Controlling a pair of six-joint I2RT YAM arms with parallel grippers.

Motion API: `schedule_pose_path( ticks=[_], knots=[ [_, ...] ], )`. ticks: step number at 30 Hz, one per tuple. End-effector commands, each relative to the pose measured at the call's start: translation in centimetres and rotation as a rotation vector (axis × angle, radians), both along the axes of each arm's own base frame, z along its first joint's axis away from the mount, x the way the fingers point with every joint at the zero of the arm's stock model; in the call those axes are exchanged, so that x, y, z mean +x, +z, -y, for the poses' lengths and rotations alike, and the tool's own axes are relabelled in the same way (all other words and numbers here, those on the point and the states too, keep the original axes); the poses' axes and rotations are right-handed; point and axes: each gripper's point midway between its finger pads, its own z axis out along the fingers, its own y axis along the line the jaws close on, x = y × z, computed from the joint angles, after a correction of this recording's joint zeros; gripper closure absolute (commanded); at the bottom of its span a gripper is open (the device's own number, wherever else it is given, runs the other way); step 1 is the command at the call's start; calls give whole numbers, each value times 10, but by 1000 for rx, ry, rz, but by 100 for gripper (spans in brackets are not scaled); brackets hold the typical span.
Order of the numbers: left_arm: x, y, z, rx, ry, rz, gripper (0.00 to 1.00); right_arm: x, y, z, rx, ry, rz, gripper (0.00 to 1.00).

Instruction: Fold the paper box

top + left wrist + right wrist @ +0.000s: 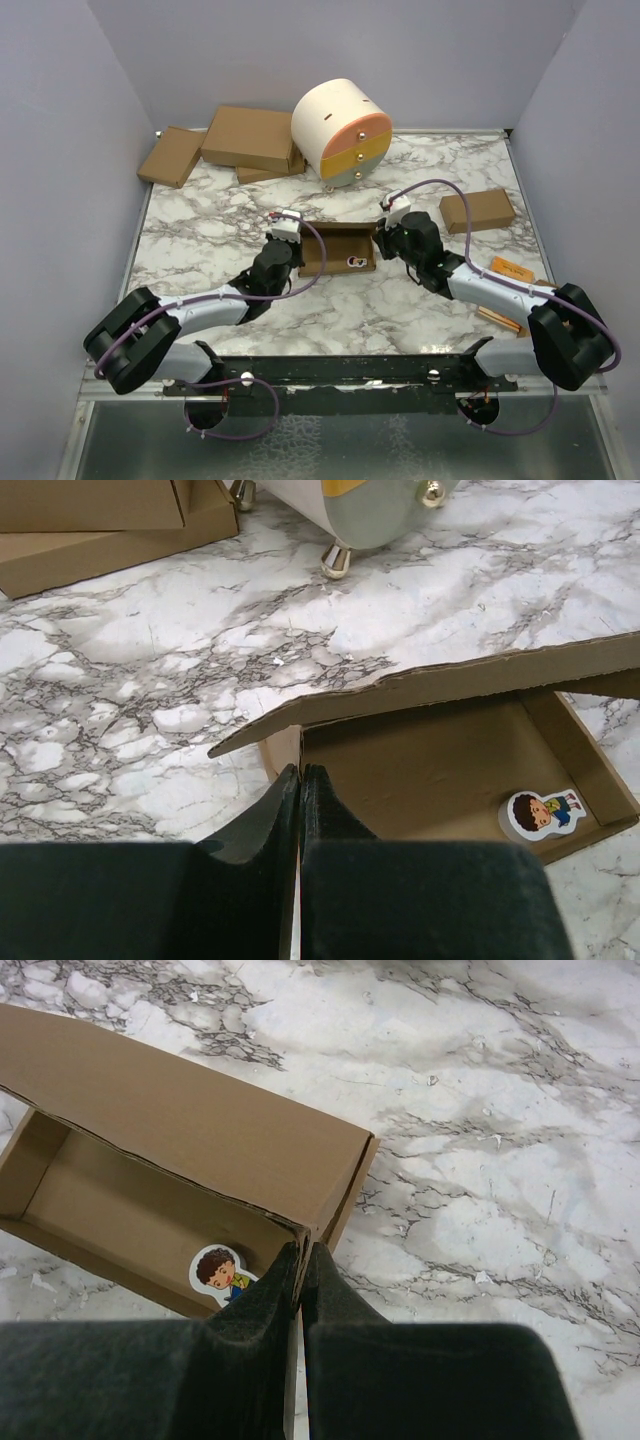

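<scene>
The paper box (338, 248) lies mid-table as a shallow brown open tray, its lid flap (450, 680) partly raised along the far side. A cartoon boy sticker (540, 813) lies inside on the floor of the tray. My left gripper (300, 254) is shut on the lid's left side flap; in the left wrist view the gripper (301, 772) pinches the thin cardboard edge. My right gripper (382, 244) is shut on the lid's right side flap, and the right wrist view shows the gripper (303, 1250) clamped at the corner next to the sticker (218, 1270).
A round white cabinet (342, 130) with orange, yellow and grey drawers stands at the back. Flat brown cartons (247, 137) are stacked at the back left. A small brown carton (477, 210) lies at the right, with orange items (510, 268) near the right edge.
</scene>
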Motion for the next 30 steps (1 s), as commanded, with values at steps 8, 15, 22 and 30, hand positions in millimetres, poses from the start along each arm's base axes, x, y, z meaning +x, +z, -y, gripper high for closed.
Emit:
schedule_pose_path(
  ticks=[8, 15, 22, 30],
  knots=[
    [-35, -14, 31, -57, -196, -112, 97, -29, -23, -14, -26, 119, -86, 99],
    [-31, -7, 43, -76, -191, -182, 97, -30, -24, -17, -18, 132, -95, 99],
    [-33, -21, 37, -56, -133, -268, 97, -30, -22, -18, -14, 135, -92, 99],
    [-20, 3, 33, -64, -58, -253, 97, -28, -21, -23, -8, 136, -98, 99]
  ],
)
